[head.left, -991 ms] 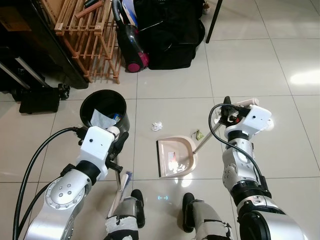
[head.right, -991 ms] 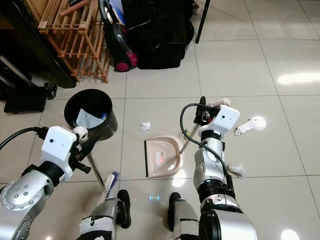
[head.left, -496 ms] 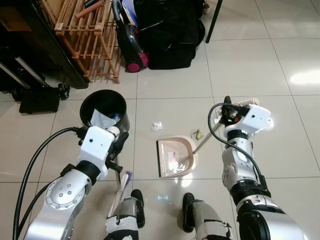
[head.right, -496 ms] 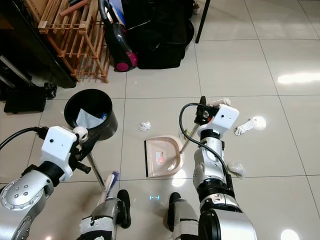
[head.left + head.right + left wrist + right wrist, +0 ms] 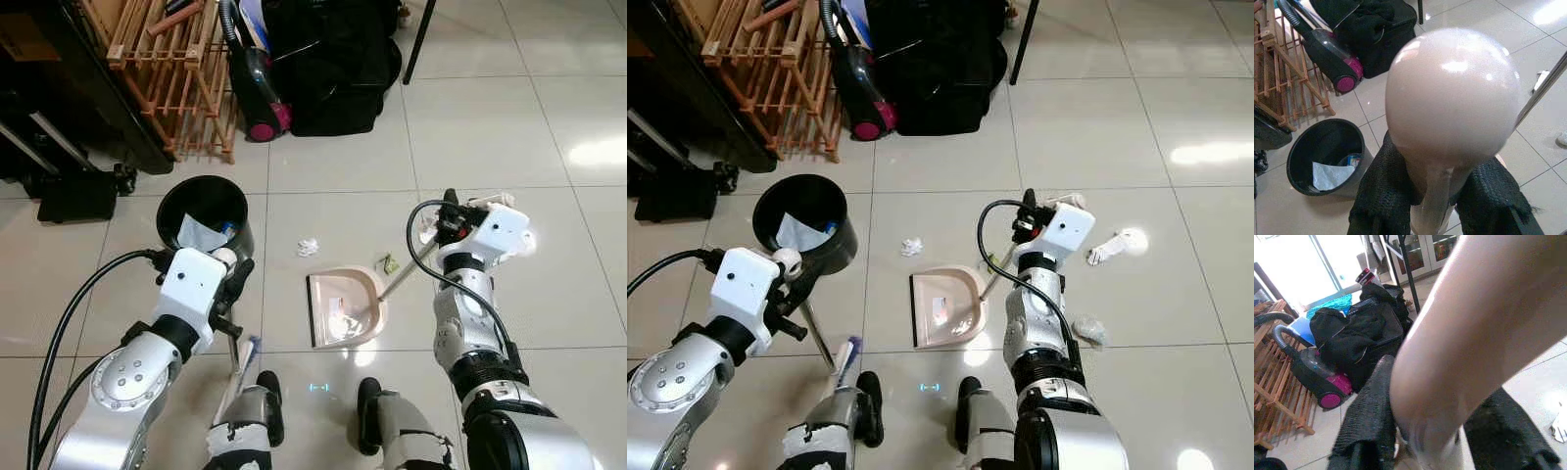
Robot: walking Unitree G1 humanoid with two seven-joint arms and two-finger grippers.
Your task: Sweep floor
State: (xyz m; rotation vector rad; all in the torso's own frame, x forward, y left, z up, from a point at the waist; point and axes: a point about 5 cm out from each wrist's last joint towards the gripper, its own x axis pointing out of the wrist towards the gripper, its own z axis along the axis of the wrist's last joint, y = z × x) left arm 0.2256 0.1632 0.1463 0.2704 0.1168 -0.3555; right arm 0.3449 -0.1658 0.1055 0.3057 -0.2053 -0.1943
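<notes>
Glossy pale tile floor [image 5: 470,117] carries the litter: a crumpled white paper scrap [image 5: 309,247] lies ahead of the pink dustpan [image 5: 343,308], and a small green scrap [image 5: 389,263] sits beside the pan's handle. The right gripper [image 5: 1425,431] has its jaws clamped around the dustpan handle [image 5: 407,272], the pan resting flat below and to its left. The left gripper [image 5: 1435,205] grips the broom [image 5: 238,357] just under its rounded pink knob, bristles down by the robot's feet. A black bin [image 5: 206,217] stands just beyond the left gripper's jaws. More white scraps [image 5: 1089,331] lie out past the right arm.
</notes>
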